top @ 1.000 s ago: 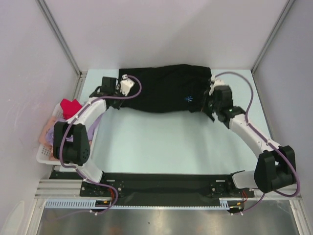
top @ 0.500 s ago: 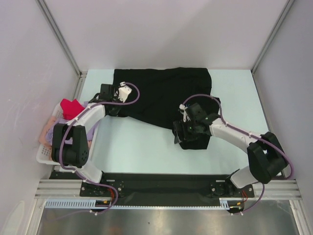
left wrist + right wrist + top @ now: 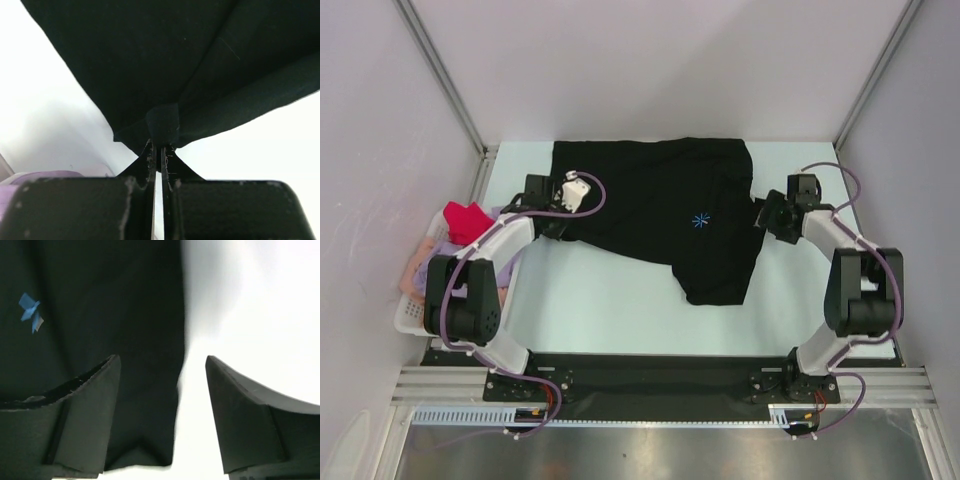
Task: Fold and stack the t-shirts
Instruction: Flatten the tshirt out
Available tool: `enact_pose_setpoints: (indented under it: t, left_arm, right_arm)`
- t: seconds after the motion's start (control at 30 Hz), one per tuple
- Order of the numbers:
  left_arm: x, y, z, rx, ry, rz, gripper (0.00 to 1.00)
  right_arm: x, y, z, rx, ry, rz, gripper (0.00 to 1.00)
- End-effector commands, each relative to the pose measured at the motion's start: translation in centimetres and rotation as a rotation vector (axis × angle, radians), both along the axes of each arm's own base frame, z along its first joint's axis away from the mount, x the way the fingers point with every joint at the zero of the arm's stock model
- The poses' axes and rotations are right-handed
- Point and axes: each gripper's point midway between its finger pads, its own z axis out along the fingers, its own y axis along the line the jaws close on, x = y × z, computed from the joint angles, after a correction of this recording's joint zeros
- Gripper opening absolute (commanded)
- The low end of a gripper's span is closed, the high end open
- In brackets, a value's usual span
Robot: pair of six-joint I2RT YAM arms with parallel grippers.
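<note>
Pale mint counter (image 3: 620, 290), boxed in by plain white walls, carries the large black cloth t-shirt (image 3: 650, 190) across the upper middle of the top view. Its small blue chest mark (image 3: 700, 221) faces up and one flap trails toward the lower right. The cloth is not yet flat: its lower edge runs at a slant and bunches at the left.

The step in hand looks like spreading the shirt before the first fold. To do it well, the right gripper (image 3: 162, 358) should close on the shirt's right-hand edge, not on the bare counter beside it. Both arms should then draw apart evenly and low, so the cloth goes taut without lifting or rolling. A pull from one side alone would likely drag the whole shirt.

The left gripper (image 3: 159, 147) is pinched tight on a small tuck of black hem at the shirt's lower left corner. The right gripper's fingers stand wide apart and hold nothing, one above the black cloth and the other above the counter, straddling the edge.

The left arm arcs up the left side of the frame, past the white plastic lattice basket (image 3: 405, 322) holding a red shirt (image 3: 465, 220) and a pale pink shirt (image 3: 415, 268). Its wrist turns toward the centre. The right arm is bent sharply at the lower right, its forearm reaching up and left to the shirt's edge.
</note>
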Motion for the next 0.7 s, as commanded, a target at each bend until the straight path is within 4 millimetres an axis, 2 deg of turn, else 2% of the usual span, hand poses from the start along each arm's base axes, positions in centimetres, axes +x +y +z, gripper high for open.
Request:
enact_pose_setpoints:
  t: [0.0,0.1,0.17,0.2,0.23,0.27,0.37,0.4,0.5,0.53,0.63,0.67]
  left_arm:
    - [-0.3,-0.6,1.6,-0.055,-0.037,-0.01,0.0]
    - [-0.7,-0.6,1.2,-0.059,-0.03,-0.005,0.0]
    - [-0.8,-0.5,1.1,-0.055,-0.032,-0.003,0.0]
    - [-0.9,-0.6,1.1,-0.058,-0.031,-0.001,0.0]
    - [-0.9,-0.5,1.1,-0.057,-0.032,-0.003,0.0]
    - [-1.1,-0.5,1.1,-0.054,-0.029,-0.001,0.0]
    - [-1.6,-0.4,0.8,-0.042,-0.019,-0.016,0.0]
    - [-1.8,-0.3,0.9,-0.034,-0.02,-0.031,0.0]
    - [-3.1,-0.7,0.2,-0.039,0.016,-0.078,0.0]
    - [-3.8,-1.2,-0.4,-0.057,0.041,-0.108,0.0]
    - [-5.7,-2.0,-1.9,-0.075,0.105,-0.17,0.0]
    - [-6.4,-2.7,-2.3,-0.094,0.126,-0.204,0.0]
  right_arm:
    - [4.2,-2.6,-1.1,0.053,-0.044,-0.085,0.7]
    - [5.1,-2.2,-3.6,0.08,0.007,-0.065,0.66]
    - [5.3,-1.6,-4.5,0.111,0.017,-0.052,0.61]
    - [5.1,-1.1,-5.0,0.14,0.022,-0.043,0.48]
    - [5.1,-0.8,-5.3,0.16,0.021,-0.036,0.4]
    - [5.5,-0.3,-5.1,0.186,-0.004,-0.022,0.25]
    - [4.8,-0.8,-5.3,0.218,-0.006,-0.062,0.0]
    - [4.4,-1.3,-5.3,0.219,-0.001,-0.093,0.0]
    - [1.4,-5.0,-5.0,0.236,0.001,-0.251,0.0]
    - [-0.7,-6.6,-4.7,0.248,-0.001,-0.324,0.0]
    - [-4.1,-8.4,-4.6,0.25,0.006,-0.404,0.0]
    - [-6.2,-9.0,-4.5,0.236,0.013,-0.436,0.0]
